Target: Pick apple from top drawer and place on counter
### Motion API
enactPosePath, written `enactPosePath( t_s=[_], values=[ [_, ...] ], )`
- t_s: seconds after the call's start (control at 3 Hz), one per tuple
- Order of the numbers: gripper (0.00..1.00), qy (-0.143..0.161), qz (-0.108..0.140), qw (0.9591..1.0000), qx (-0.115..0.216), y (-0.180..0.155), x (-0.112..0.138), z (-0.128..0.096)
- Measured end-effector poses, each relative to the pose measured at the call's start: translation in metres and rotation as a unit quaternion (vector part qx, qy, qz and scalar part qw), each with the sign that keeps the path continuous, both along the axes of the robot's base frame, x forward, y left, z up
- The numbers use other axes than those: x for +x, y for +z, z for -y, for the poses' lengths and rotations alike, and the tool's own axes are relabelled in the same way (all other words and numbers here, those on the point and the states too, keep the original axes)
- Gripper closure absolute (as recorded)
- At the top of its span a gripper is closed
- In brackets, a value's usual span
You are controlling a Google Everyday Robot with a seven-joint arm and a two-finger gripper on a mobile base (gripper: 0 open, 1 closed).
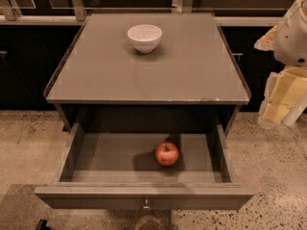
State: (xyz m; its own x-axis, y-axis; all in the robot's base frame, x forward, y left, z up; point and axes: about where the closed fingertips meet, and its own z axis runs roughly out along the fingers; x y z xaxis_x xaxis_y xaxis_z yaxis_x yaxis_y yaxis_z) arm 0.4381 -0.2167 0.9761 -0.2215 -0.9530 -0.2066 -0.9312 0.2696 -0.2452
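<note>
The small red apple (166,153) lies on the floor of the top drawer (96,196), right of its middle and toward the front. The drawer is pulled fully open, with a small metal knob (146,204) on its front panel. The grey-brown counter (187,68) is the cabinet top above it. My gripper (278,113) hangs at the far right of the camera view, beside the cabinet's right side. It sits above counter height, well away from the apple, and holds nothing.
A white bowl (144,37) stands on the counter at the back, left of centre. The counter has thin raised side edges (61,66). Speckled floor (268,176) surrounds the cabinet. A dark wall with metal rails (43,19) runs behind.
</note>
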Motion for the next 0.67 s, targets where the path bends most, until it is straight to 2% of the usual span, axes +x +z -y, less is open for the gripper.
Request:
enactPosePath(
  t_s=[0.33,0.67],
  values=[
    [0.0,0.0,0.0,1.0,0.0,0.0,0.0,0.0],
    [0.0,-0.011,0.019,0.9995,0.023,-0.011,-0.001,0.003]
  ],
)
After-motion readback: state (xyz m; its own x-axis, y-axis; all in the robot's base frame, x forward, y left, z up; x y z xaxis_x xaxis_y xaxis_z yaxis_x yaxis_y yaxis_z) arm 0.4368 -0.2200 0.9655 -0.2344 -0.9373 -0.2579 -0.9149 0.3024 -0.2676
